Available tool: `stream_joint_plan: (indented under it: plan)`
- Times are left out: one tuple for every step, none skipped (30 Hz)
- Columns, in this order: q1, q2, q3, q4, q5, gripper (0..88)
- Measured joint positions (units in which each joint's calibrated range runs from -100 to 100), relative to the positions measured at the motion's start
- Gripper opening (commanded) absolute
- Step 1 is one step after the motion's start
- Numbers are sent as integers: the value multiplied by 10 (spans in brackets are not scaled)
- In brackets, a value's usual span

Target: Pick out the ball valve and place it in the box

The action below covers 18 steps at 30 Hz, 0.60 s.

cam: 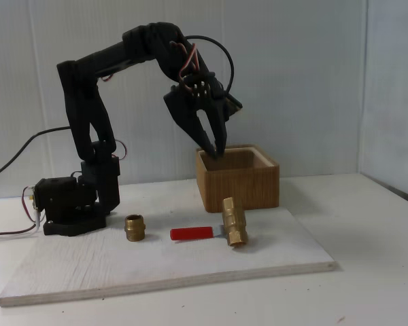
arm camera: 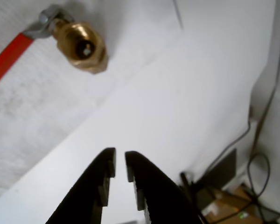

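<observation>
Here the black claw (cam: 215,151) hangs with its tips in front of the box (cam: 237,184), pointing down; its two fingers sit nearly together with only a thin slit between them and hold nothing. In the wrist view the same claw (arm camera: 120,164) comes up from the bottom edge, the narrow gap between the tips showing bare white surface.

The box is a light wooden one with thick walls, standing just behind the far edge of the white board (cam: 156,261), its front wall facing the camera and its top open. Just in front of that wall lies the ball valve (cam: 233,222), brass body to the right and its red handle reaching left across the board; it lies apart from the box. In the wrist view the ball valve (arm camera: 81,45) sits in the upper left, its handle running off the left edge.

Left of the handle stands a short brass fitting (cam: 134,227), near the arm's base (cam: 73,204). The board's front strip is bare, as is the white table (cam: 381,272) to the right of its edge.
</observation>
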Motion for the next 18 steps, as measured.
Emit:
stream_joint_plan:
  plan:
    - [4,7,-1,0,6,6]
    - [10,14,-3,0,10,6]
    - [12,21,-3,0,14,6]
    - [14,29,-3,0,21,6]
    - [15,36,-3,0,27,6]
    - [15,47,-11,3,34,6]
    - [13,56,-24,6,36,6]
    - [13,64,-34,11,42,6]
    - [17,72,-46,16,48,6]
    - [19,80,-59,24,54,6]
    - [23,90,-71,31,60,7]
    - [26,98,-83,38,67,7]
    - [27,108,-96,44,74,7]
    - [27,115,-110,50,82,7]
    - [27,122,-124,57,89,7]
    - [23,130,-139,64,96,7]
    - [22,136,-152,73,106,7]
    - [22,143,-163,82,114,7]
